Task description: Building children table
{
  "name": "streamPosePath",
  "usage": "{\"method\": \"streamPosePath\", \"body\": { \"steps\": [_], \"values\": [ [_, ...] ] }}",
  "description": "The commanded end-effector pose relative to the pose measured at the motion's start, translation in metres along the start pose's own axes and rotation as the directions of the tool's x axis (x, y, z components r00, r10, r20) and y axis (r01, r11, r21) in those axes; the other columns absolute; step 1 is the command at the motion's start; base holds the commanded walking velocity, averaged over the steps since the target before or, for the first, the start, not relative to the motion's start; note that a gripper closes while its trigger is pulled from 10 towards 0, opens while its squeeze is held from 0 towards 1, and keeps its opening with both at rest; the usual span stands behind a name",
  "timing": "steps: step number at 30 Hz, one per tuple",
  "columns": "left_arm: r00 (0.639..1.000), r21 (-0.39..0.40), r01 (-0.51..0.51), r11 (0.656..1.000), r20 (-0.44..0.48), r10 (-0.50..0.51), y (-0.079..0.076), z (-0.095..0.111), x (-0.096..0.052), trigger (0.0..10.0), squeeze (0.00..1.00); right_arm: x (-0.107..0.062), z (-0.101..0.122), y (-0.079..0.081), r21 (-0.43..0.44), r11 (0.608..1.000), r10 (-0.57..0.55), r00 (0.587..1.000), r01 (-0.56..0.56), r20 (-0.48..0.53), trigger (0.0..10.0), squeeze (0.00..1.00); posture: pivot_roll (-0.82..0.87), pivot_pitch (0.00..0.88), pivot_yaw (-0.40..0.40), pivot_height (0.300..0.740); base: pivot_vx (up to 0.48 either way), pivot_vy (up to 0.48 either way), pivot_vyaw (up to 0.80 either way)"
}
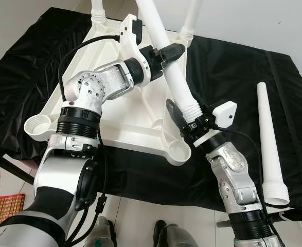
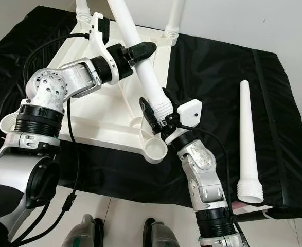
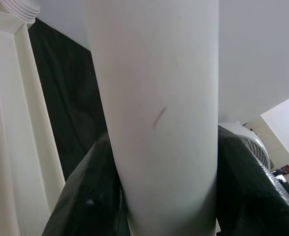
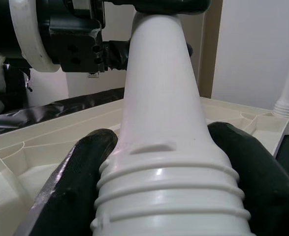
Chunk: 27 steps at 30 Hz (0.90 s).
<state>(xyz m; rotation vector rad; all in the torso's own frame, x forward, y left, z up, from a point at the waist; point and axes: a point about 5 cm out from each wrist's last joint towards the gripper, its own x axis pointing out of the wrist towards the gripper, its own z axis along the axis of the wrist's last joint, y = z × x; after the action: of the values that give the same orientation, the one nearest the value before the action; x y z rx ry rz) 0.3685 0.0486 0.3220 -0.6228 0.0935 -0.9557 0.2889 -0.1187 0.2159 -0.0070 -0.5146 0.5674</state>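
Left eye view looks down on an upturned white plastic children's tabletop [image 1: 114,103] lying on a black cloth [image 1: 243,72], underside up, with round corner sockets showing. Two white legs [image 1: 192,20] already stand in the far corner sockets. A third white table leg [image 1: 169,62] is held tilted above the tabletop, its threaded end low and near the socket [image 1: 177,150] at the near right corner, though not seated in it. The left gripper [image 1: 167,53] pinches this leg around its upper shaft; in the left wrist view, the black fingers [image 3: 80,206] press against both sides of the smooth tube. The right gripper [image 1: 184,117] clamps the same leg lower down, just at the ribbed thread, and the right wrist view shows a finger pad [image 4: 75,177] on each side of the ridged collar. A fourth leg [image 1: 270,149] lies loose on the cloth to the right, well apart from the tabletop, its wide end toward the robot.
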Motion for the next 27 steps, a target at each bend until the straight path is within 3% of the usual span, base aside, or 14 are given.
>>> {"method": "streamPosePath", "body": {
  "steps": [1, 8, 10, 12, 13, 14, 15, 16, 17, 18, 19, 23, 25, 27],
  "values": [
    [0.974, -0.009, 0.225, 0.974, -0.028, -0.225, -0.013, -0.002, 0.004, 10.0, 0.0, 0.001, 0.003, -0.002, 0.02, 1.0, 0.004, 1.0, -0.004, 0.014, 10.0, 1.0, 0.03, 0.154, -0.04, 0.74, 0.0, 0.0, 0.0],
    [0.983, 0.024, 0.183, 0.983, -0.015, -0.183, -0.011, 0.003, 0.005, 10.0, 0.0, 0.001, 0.003, -0.004, 0.067, 0.998, -0.006, 1.0, 0.005, 0.012, 10.0, 1.0, 0.03, 0.157, -0.04, 0.74, 0.0, 0.0, 0.0],
    [0.987, 0.089, 0.159, 0.983, 0.0, -0.16, -0.012, 0.007, 0.004, 10.0, 0.0, 0.002, 0.004, -0.007, 0.094, 0.995, -0.026, 1.0, 0.026, 0.008, 10.0, 1.0, 0.03, 0.157, -0.04, 0.74, 0.0, 0.0, 0.0],
    [0.987, 0.089, 0.159, 0.983, 0.0, -0.16, -0.012, 0.007, 0.004, 10.0, 0.0, 0.002, 0.004, -0.007, 0.094, 0.995, -0.026, 1.0, 0.026, 0.008, 10.0, 1.0, 0.03, 0.157, -0.04, 0.74, 0.0, 0.0, 0.0],
    [0.988, 0.144, 0.151, 0.978, 0.01, -0.154, -0.014, 0.01, 0.003, 10.0, 0.0, 0.002, 0.004, -0.01, 0.105, 0.993, -0.049, 0.999, 0.05, -0.008, 10.0, 1.0, 0.03, 0.159, -0.041, 0.74, 0.0, 0.0, 0.0],
    [0.988, 0.144, 0.151, 0.978, 0.01, -0.154, -0.014, 0.01, 0.003, 10.0, 0.0, 0.002, 0.004, -0.01, 0.105, 0.993, -0.049, 0.999, 0.05, -0.008, 10.0, 1.0, 0.03, 0.159, -0.041, 0.74, 0.0, 0.0, 0.0],
    [0.989, 0.207, 0.141, 0.968, 0.013, -0.147, -0.016, 0.012, 0.002, 10.0, 0.0, 0.003, 0.006, -0.013, 0.119, 0.991, -0.064, 0.998, 0.067, -0.024, 10.0, 1.0, 0.03, 0.16, -0.041, 0.74, 0.0, 0.0, 0.0],
    [0.989, 0.207, 0.141, 0.968, 0.013, -0.147, -0.016, 0.012, 0.002, 10.0, 0.0, 0.003, 0.006, -0.013, 0.119, 0.991, -0.064, 0.998, 0.067, -0.024, 10.0, 1.0, 0.03, 0.16, -0.041, 0.74, 0.0, 0.0, 0.0],
    [0.99, 0.277, 0.129, 0.952, 0.013, -0.138, -0.018, 0.013, 0.0, 10.0, 0.0, 0.006, 0.009, -0.017, 0.126, 0.989, -0.067, 0.997, 0.073, -0.044, 10.0, 0.85, 0.03, 0.163, -0.045, 0.74, 0.0, 0.0, 0.0],
    [0.99, 0.277, 0.129, 0.952, 0.013, -0.138, -0.018, 0.013, 0.0, 10.0, 0.0, 0.006, 0.009, -0.017, 0.126, 0.989, -0.067, 0.997, 0.073, -0.044, 10.0, 0.85, 0.03, 0.163, -0.045, 0.74, 0.0, 0.0, 0.0],
    [0.991, 0.334, 0.12, 0.935, 0.01, -0.131, -0.02, 0.011, -0.001, 10.0, 0.0, 0.008, 0.01, -0.02, 0.116, 0.99, -0.068, 0.995, 0.077, -0.079, 10.0, 0.0, 0.03, 0.163, -0.045, 0.74, 0.0, 0.0, 0.0],
    [0.991, 0.41, 0.123, 0.904, -0.004, -0.133, -0.024, 0.006, -0.001, 10.0, 0.0, 0.011, 0.011, -0.024, 0.098, 0.994, -0.04, 0.988, 0.055, -0.15, 10.0, 0.0, 0.03, 0.168, -0.053, 0.74, 0.0, 0.0, 0.0],
    [0.989, 0.494, 0.132, 0.859, -0.013, -0.144, -0.034, -0.002, 0.0, 10.0, 0.0, 0.016, 0.013, -0.026, 0.065, 0.998, 0.016, 0.979, -0.003, -0.205, 10.0, 0.0, 0.03, 0.169, -0.059, 0.74, 0.0, 0.0, 0.0],
    [0.988, 0.526, 0.137, 0.839, -0.014, -0.152, -0.038, -0.005, 0.001, 10.0, 0.0, 0.017, 0.013, -0.027, 0.057, 0.998, 0.041, 0.974, -0.029, -0.222, 10.0, 0.0, 0.03, 0.169, -0.059, 0.74, 0.0, 0.0, 0.0]
  ]
}}
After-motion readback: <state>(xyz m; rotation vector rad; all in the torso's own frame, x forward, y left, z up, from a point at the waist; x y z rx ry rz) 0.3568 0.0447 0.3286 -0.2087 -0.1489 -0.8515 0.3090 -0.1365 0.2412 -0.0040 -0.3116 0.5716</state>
